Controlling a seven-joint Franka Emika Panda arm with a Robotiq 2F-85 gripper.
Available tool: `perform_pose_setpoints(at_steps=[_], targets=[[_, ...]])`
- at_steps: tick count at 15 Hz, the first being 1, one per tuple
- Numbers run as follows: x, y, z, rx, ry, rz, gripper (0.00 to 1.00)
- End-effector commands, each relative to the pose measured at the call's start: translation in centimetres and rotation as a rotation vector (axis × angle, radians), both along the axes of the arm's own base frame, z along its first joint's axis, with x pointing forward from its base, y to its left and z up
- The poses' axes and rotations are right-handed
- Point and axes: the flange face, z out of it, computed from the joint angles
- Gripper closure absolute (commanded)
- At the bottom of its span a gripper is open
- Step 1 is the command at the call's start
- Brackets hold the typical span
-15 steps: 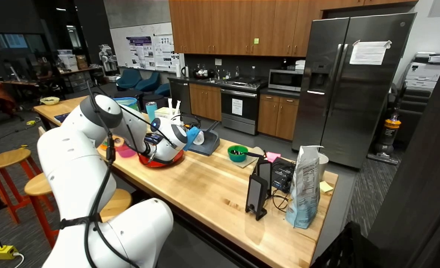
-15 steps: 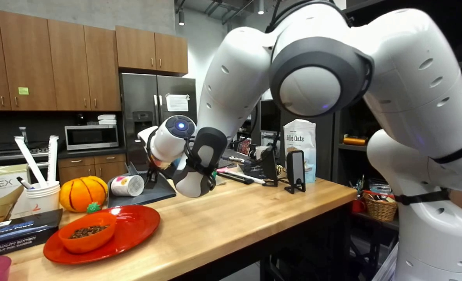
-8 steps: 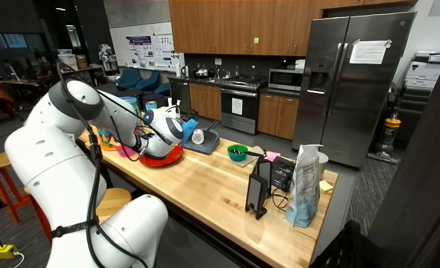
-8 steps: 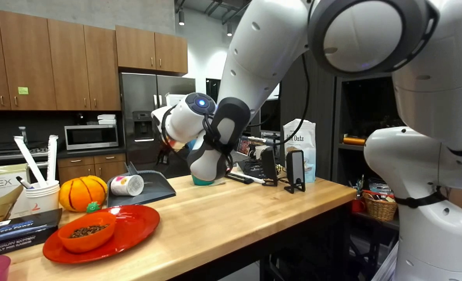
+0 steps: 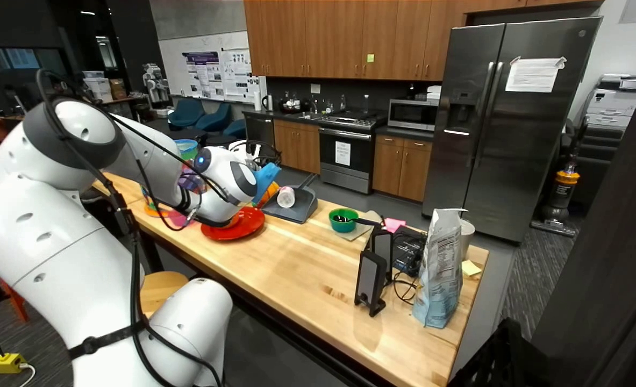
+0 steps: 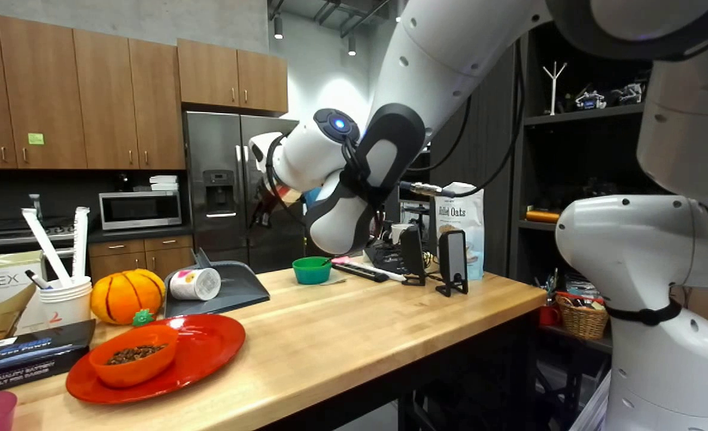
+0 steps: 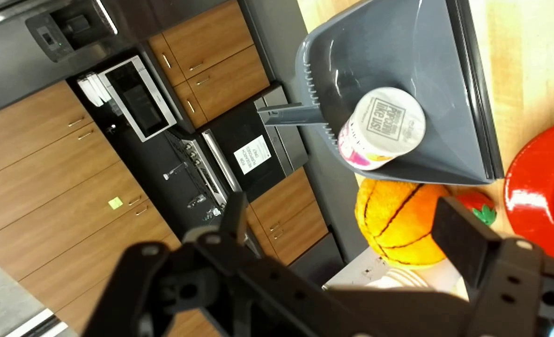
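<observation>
My gripper [image 7: 348, 224] is open in the wrist view, with nothing between its fingers. In both exterior views the fingers are mostly hidden by the raised wrist. Ahead of it, a white tub with pink and yellow print [image 7: 389, 124] lies on its side in a grey dustpan [image 7: 394, 42]. A yellow-orange plush pumpkin [image 7: 394, 220] shows beyond the fingers, apart from them. A small red thing with green leaves [image 7: 476, 206] and a red plate [image 7: 546, 187] lie at the right. In an exterior view an orange bowl [image 6: 135, 371] with brown pieces sits on the plate.
A green bowl [image 6: 312, 270] stands farther along the wooden table [image 6: 354, 335]. Black speakers [image 6: 452, 260] and an oats bag [image 6: 470, 230] stand near the table's end. White cups with tall white sticks [image 6: 66, 305], a Chemex box [image 6: 6, 278] and a black box [image 6: 30, 356] stand beside the pumpkin.
The arm has drawn back and the wrist has risen, moving up and right in an exterior view, uncovering the green bowl there. The objects on the table have not moved.
</observation>
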Motion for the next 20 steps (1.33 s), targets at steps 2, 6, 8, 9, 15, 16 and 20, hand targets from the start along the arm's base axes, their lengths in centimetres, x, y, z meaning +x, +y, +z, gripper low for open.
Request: perform_pose_setpoints(at_steps=[2, 6, 8, 9, 15, 16, 20], targets=[[-2.0, -0.8, 2.3, 0.08, -0.003, 0.071, 0.0], [-2.5, -0.3, 4.3, 0.157, 0.001, 0.14, 0.0], [-2.5, 0.0, 5.1, 0.209, 0.022, 0.171, 0.0], [-2.5, 0.1, 5.3, 0.244, 0.039, 0.189, 0.0], [-1.3, 0.2, 3.1, 0.321, 0.272, 0.207, 0.0], [-0.9, 0.2, 2.6, 0.311, 0.327, 0.197, 0.0], [0.0, 0.1, 3.8, 0.293, 0.369, 0.149, 0.0]])
